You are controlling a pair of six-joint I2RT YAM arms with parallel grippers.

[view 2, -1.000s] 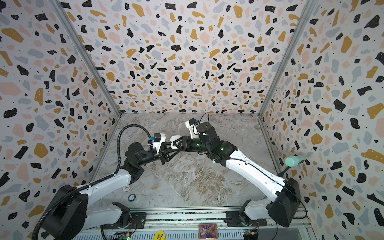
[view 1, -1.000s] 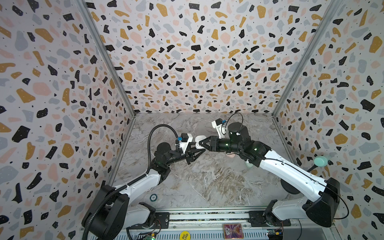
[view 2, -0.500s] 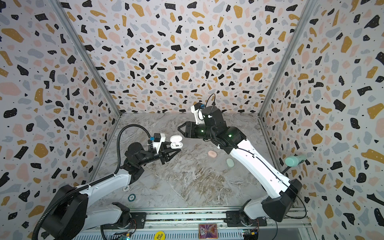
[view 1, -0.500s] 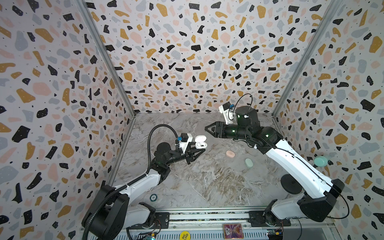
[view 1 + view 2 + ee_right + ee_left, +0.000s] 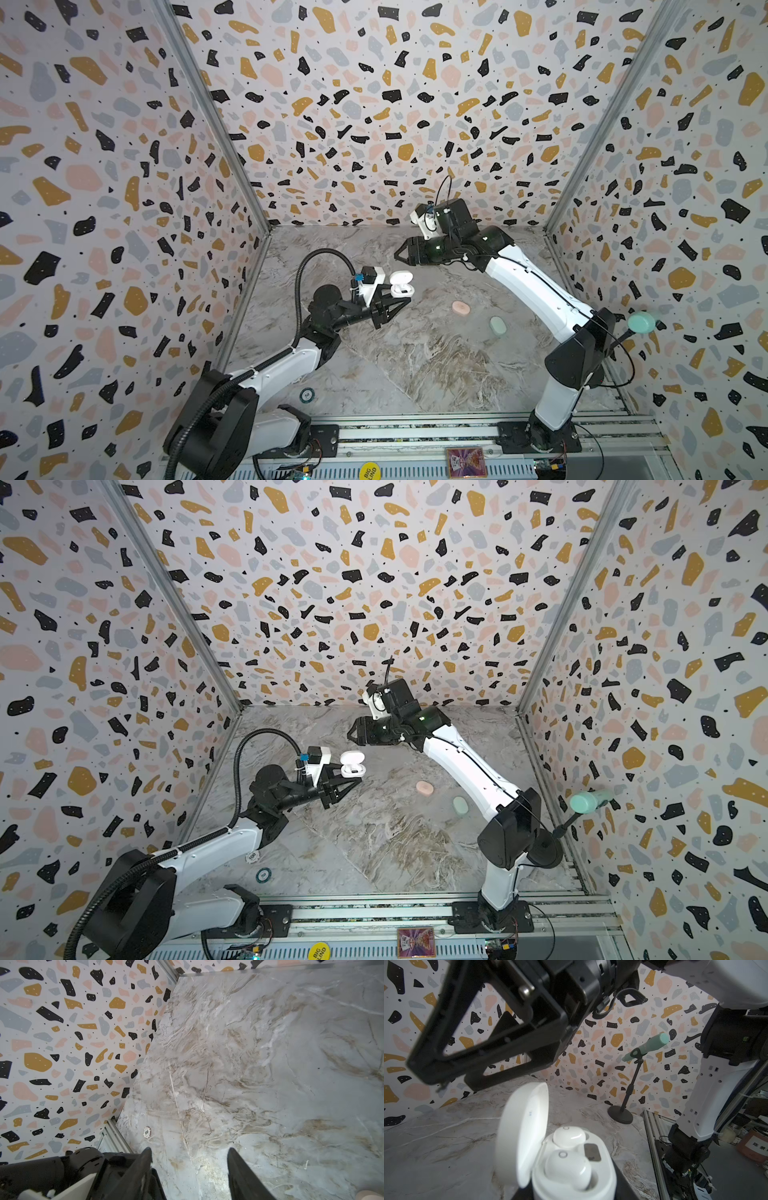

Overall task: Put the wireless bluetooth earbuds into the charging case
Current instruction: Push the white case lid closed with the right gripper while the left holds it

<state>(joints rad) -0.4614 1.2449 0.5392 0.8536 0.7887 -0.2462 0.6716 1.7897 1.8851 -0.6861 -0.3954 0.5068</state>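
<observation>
"Since both white earbuds (image 5: 568,1164) sit in their wells, is the white charging case (image 5: 401,284) finished?"

"Nearly, I judge. Its lid (image 5: 521,1132) stands open, so shutting it looks like the step left there. The left gripper (image 5: 395,306) has its fingers clamped on the base of the case and holds it up off the table (image 5: 415,374), a little left of the middle."

"And the right gripper?"

"The right gripper (image 5: 189,1159) hangs higher and further back, apart from the case, fingers parted to a middling gap with nothing between them."

"The other colours?"

"A pink case (image 5: 460,307) and a mint case (image 5: 497,325) lie shut on the table, near each other, beside the right forearm in both top views. No pink or mint buds show anywhere. Whether they are inside, I cannot tell."

"Room to move?"

"Bare marble lies between the grippers and toward the front rail. The tight spots are the back wall (image 5: 374,166) close behind the right gripper, the microphone stand (image 5: 641,322) by the right arm's base, and the upright lid, which a descent from above would likely meet first. A poker chip (image 5: 306,395) lies near the left arm's base, out of the way."
</observation>
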